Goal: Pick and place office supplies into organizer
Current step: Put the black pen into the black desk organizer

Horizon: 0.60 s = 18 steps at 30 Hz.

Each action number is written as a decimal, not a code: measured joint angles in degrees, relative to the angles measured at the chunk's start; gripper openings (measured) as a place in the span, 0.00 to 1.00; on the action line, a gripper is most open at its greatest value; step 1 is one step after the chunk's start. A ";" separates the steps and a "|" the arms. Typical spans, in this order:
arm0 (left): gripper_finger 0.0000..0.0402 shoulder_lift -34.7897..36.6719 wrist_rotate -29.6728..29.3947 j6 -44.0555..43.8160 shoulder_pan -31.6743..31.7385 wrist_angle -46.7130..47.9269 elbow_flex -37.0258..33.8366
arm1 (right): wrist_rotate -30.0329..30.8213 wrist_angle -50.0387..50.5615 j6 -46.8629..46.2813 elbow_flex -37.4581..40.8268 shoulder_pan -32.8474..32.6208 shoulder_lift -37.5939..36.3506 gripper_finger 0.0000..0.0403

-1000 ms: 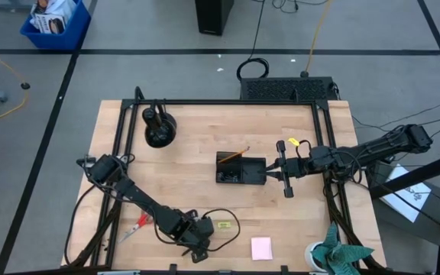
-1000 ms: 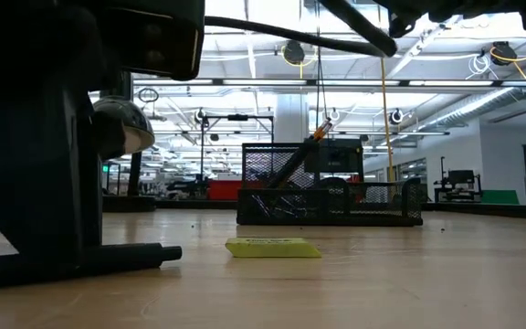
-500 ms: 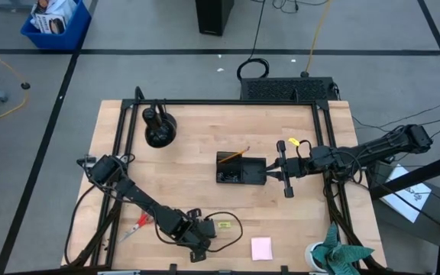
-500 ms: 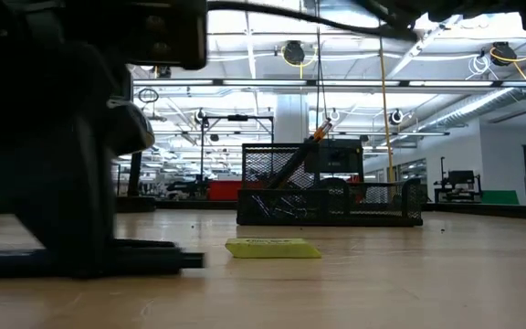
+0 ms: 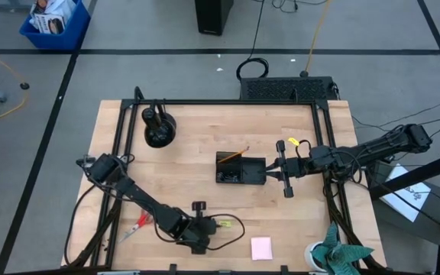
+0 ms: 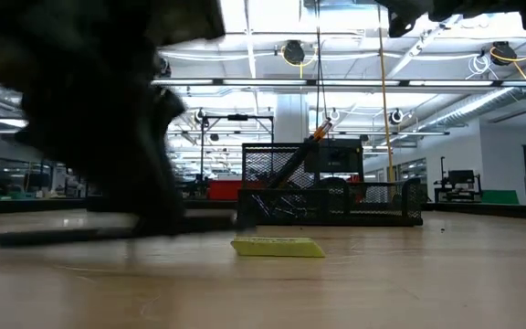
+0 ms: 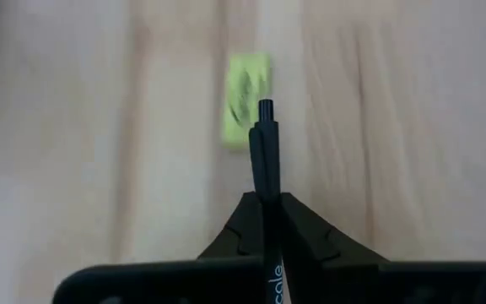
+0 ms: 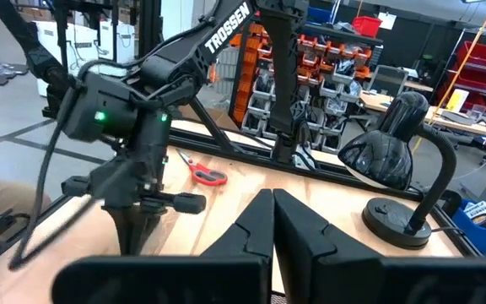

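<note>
- since a second ago the left tool [image 5: 205,227] has turned at the counter's [image 5: 189,160] near edge: its fingers, then apart, now sit clamped on a black pen [image 7: 265,160].
- low view: that arm was a dark block at the far left; now it fills the left half as a blur, and the pen it stood by no longer lies flat there.
- left wrist view: pen sticks straight out between the closed fingers [image 7: 234,228], its tip over the yellow-green tag [image 7: 247,110].
- tag [image 5: 223,224] lies on the counter just beside the left tool, toward the right arm.
- scissors [image 5: 134,227] lie near the left arm's other side; pink notepad [image 5: 261,247] sits near the front edge.
- organizer [image 5: 239,169] is mid-counter, well apart from the left tool, with an orange pencil [image 5: 235,153] leaning in it.
- right tool [image 5: 269,173] unchanged, fingers together, at the organizer's right end.
</note>
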<state>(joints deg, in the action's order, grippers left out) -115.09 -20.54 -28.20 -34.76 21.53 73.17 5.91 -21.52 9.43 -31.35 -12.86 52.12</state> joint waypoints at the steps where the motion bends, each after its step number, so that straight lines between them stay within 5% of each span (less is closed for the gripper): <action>1: 0.03 0.77 -1.22 0.59 0.00 -0.25 0.04 | 0.00 0.02 0.00 0.00 0.00 0.00 0.00; 10: 0.02 7.76 -10.08 11.63 2.04 -3.63 0.23 | -0.01 0.17 0.22 0.00 0.00 0.00 0.00; 18: 0.02 15.67 -17.25 31.92 8.24 -8.93 0.42 | 0.00 -0.07 0.09 0.00 -0.02 0.00 0.00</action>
<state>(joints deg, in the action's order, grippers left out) -99.42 -37.79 3.72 -26.53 12.60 73.58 5.91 -21.58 9.52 -31.35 -12.88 52.12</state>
